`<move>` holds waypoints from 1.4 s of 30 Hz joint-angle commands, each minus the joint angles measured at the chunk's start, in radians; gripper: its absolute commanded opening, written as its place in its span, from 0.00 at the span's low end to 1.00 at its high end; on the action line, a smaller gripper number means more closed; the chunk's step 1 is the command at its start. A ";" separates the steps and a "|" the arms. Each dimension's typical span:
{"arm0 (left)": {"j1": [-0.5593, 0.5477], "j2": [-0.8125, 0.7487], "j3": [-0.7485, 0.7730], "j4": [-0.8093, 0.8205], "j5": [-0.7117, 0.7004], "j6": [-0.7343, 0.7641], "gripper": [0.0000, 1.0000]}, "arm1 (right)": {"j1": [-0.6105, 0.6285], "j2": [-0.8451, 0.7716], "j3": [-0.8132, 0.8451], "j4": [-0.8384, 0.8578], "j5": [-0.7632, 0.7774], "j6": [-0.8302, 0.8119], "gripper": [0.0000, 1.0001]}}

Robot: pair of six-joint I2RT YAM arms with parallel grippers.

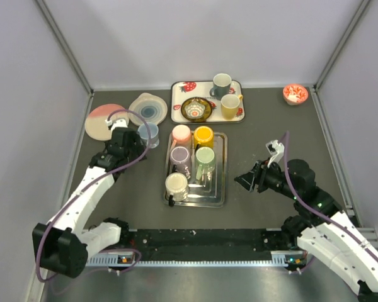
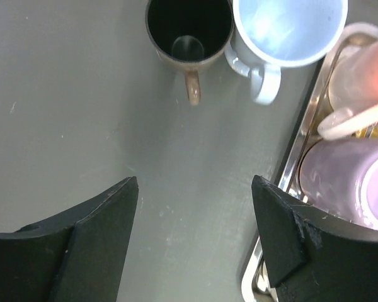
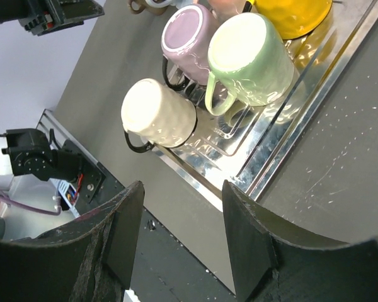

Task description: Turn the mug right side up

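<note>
Several mugs stand upside down in a steel tray (image 1: 220, 182): pink (image 1: 181, 133), yellow (image 1: 203, 135), purple (image 1: 179, 155), green (image 1: 205, 157) and cream (image 1: 176, 185). A light blue mug (image 1: 148, 133) stands upright on the table left of the tray. In the left wrist view it (image 2: 290, 25) stands beside an upright dark brown mug (image 2: 189, 31). My left gripper (image 1: 131, 141) (image 2: 195, 239) is open and empty over bare table just short of these two. My right gripper (image 1: 244, 179) (image 3: 183, 245) is open and empty, right of the tray, facing the cream mug (image 3: 159, 113) and the green mug (image 3: 251, 50).
A strawberry-patterned tray (image 1: 179, 94) at the back holds a grey mug (image 1: 222, 83), a yellow mug (image 1: 230, 106) and a patterned bowl (image 1: 196, 109). Two plates (image 1: 104, 121) (image 1: 148, 108) lie at the back left. A red bowl (image 1: 295, 94) sits at the back right.
</note>
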 commanded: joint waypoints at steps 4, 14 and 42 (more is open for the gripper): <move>0.086 0.064 -0.006 0.195 0.066 -0.063 0.71 | 0.011 0.012 0.007 0.072 -0.019 -0.027 0.53; 0.151 0.235 0.010 0.258 0.082 -0.079 0.60 | 0.011 0.026 -0.009 0.087 -0.016 -0.038 0.53; 0.166 0.427 0.118 0.313 0.031 -0.067 0.47 | 0.009 0.046 -0.068 0.133 -0.040 -0.033 0.53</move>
